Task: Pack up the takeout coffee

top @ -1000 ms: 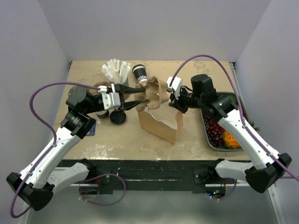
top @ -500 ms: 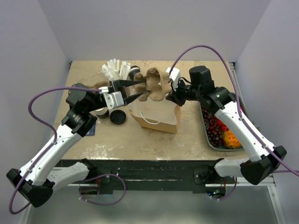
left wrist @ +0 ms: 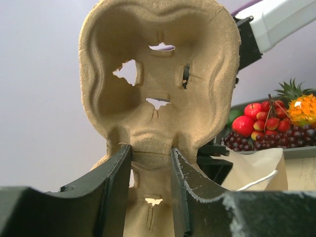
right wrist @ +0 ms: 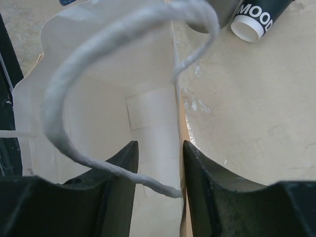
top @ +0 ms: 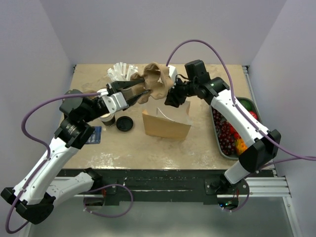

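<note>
Left gripper (left wrist: 150,158) clenched on pulp cup carrier (left wrist: 158,74) raised above paper bag (top: 165,127), right gripper (right wrist: 158,158) straddling bag wall, clamping force indeterminate, takeout coffee (right wrist: 260,14) on table (right wrist: 247,108) just outside bag.

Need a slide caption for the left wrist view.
Left gripper pinches the pulp cup carrier at its narrow waist, with the fruit tray and paper bag behind.

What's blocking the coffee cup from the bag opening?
The pulp carrier, clamped in the left gripper, hangs above the paper bag mouth. The right gripper straddles the bag wall. The coffee cup lies on its side beside the bag.
</note>
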### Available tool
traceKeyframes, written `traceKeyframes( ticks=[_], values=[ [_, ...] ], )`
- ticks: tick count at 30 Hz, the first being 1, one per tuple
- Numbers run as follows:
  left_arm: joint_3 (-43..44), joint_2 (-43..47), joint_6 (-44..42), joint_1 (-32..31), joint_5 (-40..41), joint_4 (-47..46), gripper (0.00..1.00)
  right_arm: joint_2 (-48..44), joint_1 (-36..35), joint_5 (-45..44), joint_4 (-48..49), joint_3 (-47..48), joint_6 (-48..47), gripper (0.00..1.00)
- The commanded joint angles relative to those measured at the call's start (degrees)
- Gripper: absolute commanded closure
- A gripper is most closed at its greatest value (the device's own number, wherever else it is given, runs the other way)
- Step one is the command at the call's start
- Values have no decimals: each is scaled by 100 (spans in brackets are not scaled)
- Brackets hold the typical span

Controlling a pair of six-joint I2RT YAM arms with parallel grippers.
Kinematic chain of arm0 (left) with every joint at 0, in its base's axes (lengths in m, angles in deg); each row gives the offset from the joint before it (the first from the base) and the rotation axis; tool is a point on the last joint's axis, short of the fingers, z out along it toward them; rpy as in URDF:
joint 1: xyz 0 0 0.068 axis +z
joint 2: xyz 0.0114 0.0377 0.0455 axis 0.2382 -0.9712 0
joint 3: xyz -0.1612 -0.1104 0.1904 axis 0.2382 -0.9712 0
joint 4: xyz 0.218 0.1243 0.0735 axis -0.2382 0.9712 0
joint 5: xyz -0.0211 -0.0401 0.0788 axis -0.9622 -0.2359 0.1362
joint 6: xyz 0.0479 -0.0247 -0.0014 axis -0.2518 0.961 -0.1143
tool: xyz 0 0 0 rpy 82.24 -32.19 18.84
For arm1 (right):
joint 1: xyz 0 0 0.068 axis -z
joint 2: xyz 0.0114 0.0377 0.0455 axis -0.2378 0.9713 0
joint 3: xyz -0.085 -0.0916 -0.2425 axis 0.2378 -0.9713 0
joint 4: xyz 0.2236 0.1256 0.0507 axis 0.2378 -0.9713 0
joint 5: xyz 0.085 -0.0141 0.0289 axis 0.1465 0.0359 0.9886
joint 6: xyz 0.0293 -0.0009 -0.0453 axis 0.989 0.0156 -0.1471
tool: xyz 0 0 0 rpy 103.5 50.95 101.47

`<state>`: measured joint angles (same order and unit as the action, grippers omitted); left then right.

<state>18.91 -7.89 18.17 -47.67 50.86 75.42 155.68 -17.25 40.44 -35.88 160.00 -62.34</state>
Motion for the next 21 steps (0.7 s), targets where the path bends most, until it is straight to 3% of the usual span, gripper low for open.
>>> traceKeyframes(
  ticks=[1,7,10,11,13,21],
  values=[
    [215,43,-160,-21,201,76,100,252,147,207,-277,844,-149,56],
    [198,17,-379,-30,70,190,100,542,314,374,-849,1372,-280,63],
    [145,-1,-406,-30,70,173,100,630,367,444,-1069,1512,-281,76],
    [127,-10,-415,-21,70,112,100,657,367,531,-1156,1574,-281,91],
    [-4,-27,-432,-30,113,-220,100,666,367,611,-1210,1714,-176,100],
    [-347,-484,-328,-30,-615,-1461,100,314,297,769,-1052,1469,27,100]
  ],
)
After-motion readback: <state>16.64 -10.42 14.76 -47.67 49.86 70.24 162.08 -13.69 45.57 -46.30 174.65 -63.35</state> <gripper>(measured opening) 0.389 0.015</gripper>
